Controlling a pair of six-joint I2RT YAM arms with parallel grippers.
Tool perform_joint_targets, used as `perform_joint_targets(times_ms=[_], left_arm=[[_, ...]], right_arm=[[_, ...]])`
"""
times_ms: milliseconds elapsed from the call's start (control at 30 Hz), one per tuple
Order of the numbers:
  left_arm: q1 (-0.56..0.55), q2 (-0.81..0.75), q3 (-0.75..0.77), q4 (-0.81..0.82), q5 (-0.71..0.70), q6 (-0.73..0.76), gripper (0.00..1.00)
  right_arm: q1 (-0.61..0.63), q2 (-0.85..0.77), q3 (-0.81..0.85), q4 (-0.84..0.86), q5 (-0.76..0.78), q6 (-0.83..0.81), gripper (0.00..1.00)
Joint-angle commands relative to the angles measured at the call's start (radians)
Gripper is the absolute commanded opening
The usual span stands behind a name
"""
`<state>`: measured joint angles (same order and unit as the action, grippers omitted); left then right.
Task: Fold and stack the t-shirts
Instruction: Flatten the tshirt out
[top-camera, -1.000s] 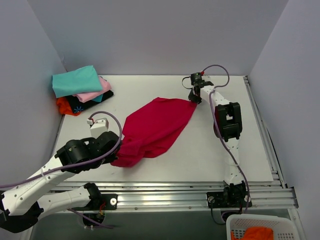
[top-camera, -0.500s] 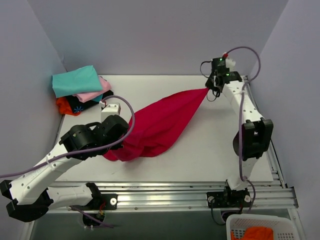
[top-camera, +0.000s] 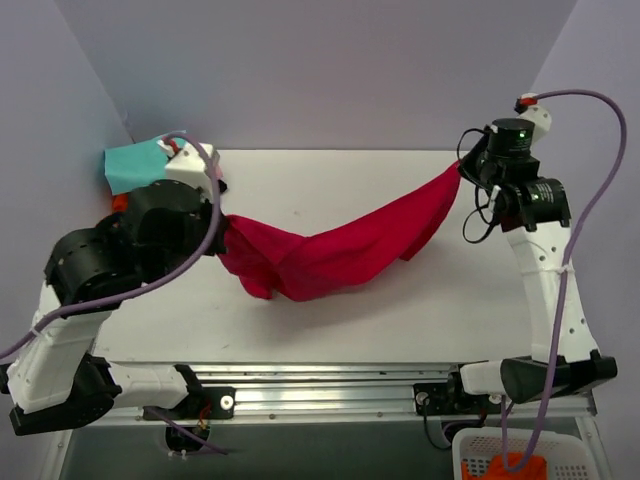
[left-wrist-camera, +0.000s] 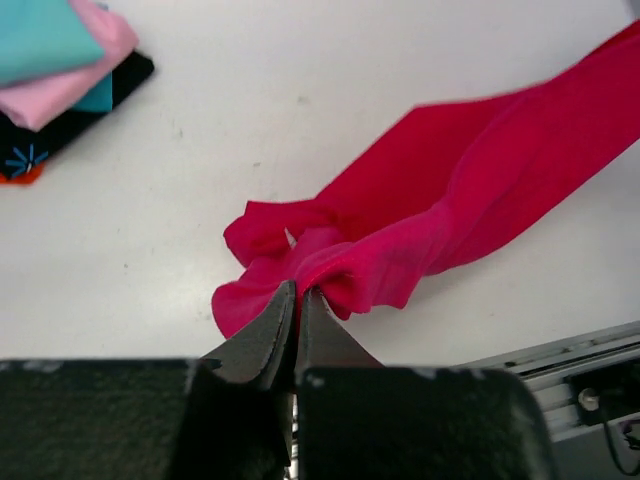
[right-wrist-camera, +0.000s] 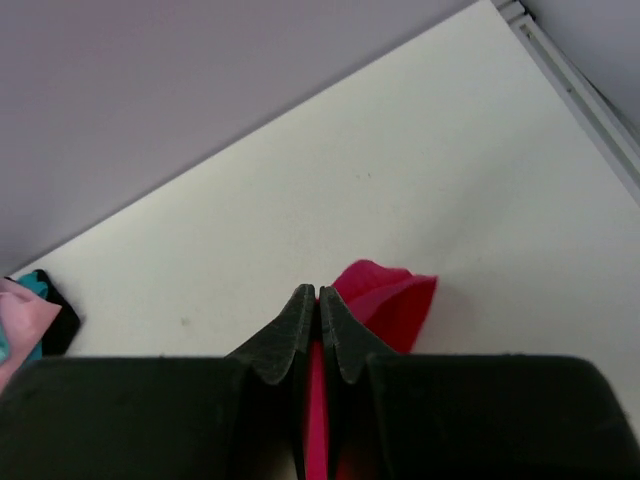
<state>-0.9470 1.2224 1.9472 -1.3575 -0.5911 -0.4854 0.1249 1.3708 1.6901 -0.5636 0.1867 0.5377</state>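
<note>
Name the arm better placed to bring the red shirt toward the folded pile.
Left, probably: the left gripper pinches the red shirt beside the folded pile; the right gripper holds its far end.

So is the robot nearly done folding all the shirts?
Not yet. Done: a stack of folded shirts sits in the far left corner. In hand: the red shirt hangs stretched between the left gripper and the right gripper, both shut on it, not folded. Left: folding it, stacking it, and maybe the orange cloth in the basket.
</note>
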Motion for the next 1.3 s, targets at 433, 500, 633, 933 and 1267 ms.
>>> perform_joint_targets(times_ms=[433,500,633,933,1267], left_arm=[[0.004,0.066,0.648,0.221,0.381,0.382,0.02],[0.004,0.086,0.657,0.241,0.323,0.43,0.02],[0.013,0.184,0.589,0.38,0.142,0.605,0.02],[0.419,0.469,0.3,0.664,0.306,0.406,0.02],[0.666,1.26,0.534,0.715,0.53,0.182,0.02]], right_arm=[[-0.004,-0.319,0.293,0.022,0.114,-0.131,0.0],[-0.004,-0.293,0.309,0.034,0.132,-0.151,0.0],[-0.002,-0.161,0.312,0.096,0.161,-0.176,0.0],[-0.013,0.18,0.129,0.272,0.229,-0.159,0.0],[-0.07,0.652,-0.02,0.442,0.304,-0.071,0.0]])
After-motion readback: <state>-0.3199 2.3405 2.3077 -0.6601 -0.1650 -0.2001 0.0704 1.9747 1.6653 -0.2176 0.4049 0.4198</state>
